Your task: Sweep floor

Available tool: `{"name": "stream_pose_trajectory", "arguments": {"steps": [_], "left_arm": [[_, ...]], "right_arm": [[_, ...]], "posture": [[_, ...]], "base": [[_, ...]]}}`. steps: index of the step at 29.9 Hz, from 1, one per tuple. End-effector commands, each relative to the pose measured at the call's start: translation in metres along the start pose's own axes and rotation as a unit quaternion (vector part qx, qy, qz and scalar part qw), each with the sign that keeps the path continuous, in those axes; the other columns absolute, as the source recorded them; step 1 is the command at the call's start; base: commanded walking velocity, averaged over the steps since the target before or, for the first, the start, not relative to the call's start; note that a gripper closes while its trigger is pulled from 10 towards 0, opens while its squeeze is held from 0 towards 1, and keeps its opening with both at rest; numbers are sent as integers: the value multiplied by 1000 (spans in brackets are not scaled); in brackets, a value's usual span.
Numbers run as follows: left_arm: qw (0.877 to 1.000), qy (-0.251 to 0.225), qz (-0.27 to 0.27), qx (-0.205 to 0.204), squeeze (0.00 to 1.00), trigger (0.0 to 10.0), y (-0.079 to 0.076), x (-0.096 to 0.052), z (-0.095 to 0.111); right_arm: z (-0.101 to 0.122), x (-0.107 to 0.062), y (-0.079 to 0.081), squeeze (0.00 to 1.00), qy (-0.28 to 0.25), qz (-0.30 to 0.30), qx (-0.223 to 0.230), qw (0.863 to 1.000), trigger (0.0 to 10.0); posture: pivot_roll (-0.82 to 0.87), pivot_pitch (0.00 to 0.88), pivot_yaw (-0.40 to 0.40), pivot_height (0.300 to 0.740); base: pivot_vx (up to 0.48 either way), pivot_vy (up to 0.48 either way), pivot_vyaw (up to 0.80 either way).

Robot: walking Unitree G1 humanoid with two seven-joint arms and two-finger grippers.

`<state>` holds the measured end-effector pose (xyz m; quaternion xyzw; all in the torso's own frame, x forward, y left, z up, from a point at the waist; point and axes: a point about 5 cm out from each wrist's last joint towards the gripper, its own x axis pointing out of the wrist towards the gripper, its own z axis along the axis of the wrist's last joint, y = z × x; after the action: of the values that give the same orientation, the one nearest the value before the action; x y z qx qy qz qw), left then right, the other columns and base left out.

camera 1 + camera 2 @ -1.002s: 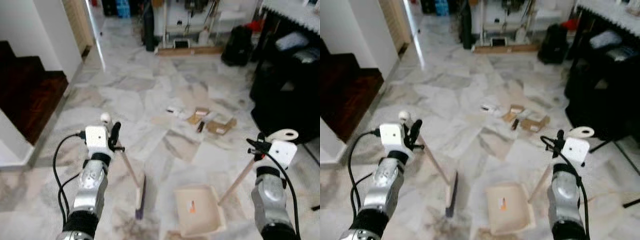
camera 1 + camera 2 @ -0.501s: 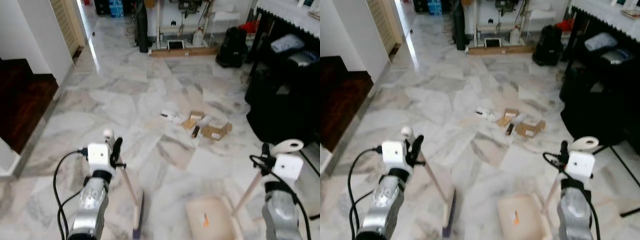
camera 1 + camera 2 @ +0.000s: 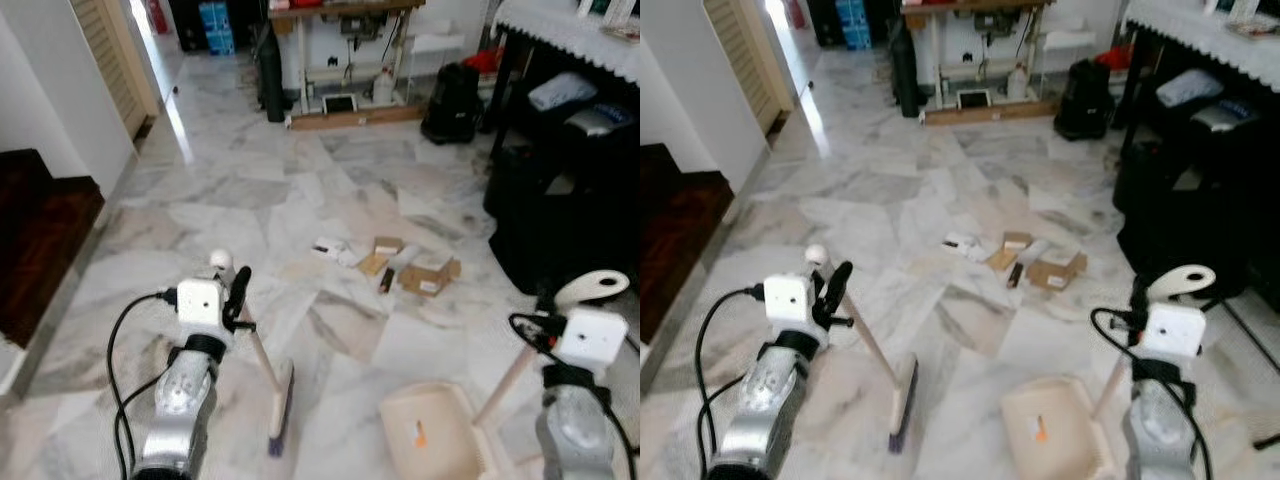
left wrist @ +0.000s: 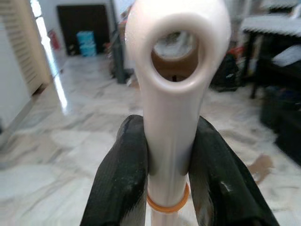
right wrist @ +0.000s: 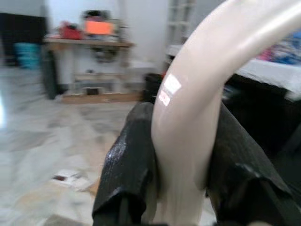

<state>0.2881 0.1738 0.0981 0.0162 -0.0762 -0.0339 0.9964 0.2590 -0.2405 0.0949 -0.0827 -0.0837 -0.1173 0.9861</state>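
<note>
Marble floor with cardboard scraps ahead. Left gripper fingers clench the broom handle; right gripper fingers clench the dustpan handle. Good practice: approach the scraps, dustpan flat, broom drawing litter toward it.

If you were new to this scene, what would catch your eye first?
The scatter of cardboard scraps on the marble floor ahead. Nearer, the left pincer is shut on a broom whose head rests on the floor, and the right pincer grips a cream dustpan.
</note>
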Motion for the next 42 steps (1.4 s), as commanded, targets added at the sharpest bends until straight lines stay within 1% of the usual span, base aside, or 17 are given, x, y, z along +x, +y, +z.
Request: {"name": "stream_pose_trajectory", "arguments": {"steps": [1,3,6,11,12,14,17,22,25,27,36,42], "left_arm": [[1000,-9,15,6,0,10000,5,2,4],[1000,-11,14,2,0,10000,1,2,6],[1000,-11,14,1,0,10000,1,3,6],[1000,-12,16,-6,0,10000,3,11,6],[1000,-15,16,-6,0,10000,1,15,7],[1000,-22,17,-9,0,10000,-1,19,11],[999,-25,18,-12,0,10000,-3,22,12],[1000,-24,9,-15,0,10000,-7,23,13],[1000,-25,9,-14,0,10000,-7,24,13],[999,-30,17,-13,0,10000,-3,25,15],[999,-29,21,-8,0,10000,1,25,15],[999,-29,23,-7,0,10000,3,25,17]], "right_arm": [[10,5,-2,0,-20,2,-4,1000,10000],[11,7,-2,0,-16,1,7,1000,10000],[11,9,-1,0,-16,-3,12,1000,10000],[9,10,8,0,-8,4,18,1000,10000],[7,11,12,0,-3,12,20,1000,10000],[7,14,14,0,-2,13,17,1000,10000],[10,18,14,0,-7,16,17,1000,10000],[16,21,9,0,-12,9,17,1000,10000],[16,22,8,0,-12,7,17,1000,10000],[16,24,3,0,-10,-2,14,1000,10000],[21,29,4,0,-16,-8,18,1000,10000],[21,28,10,0,-16,6,12,1000,10000]], "posture": [[-160,0,28,740],[-155,0,30,740],[-156,0,31,740],[-146,0,14,740],[-144,0,7,740],[-147,0,6,740],[-156,0,11,740],[-156,0,9,740],[-156,0,9,740],[-146,0,-1,740],[-144,0,6,740],[-136,0,7,740]], "base": [[296,0,0],[300,0,0],[300,0,0],[307,0,0],[322,0,0],[330,0,0],[331,0,0],[331,0,0],[330,0,0],[334,0,0],[331,0,0],[331,0,0]]}}
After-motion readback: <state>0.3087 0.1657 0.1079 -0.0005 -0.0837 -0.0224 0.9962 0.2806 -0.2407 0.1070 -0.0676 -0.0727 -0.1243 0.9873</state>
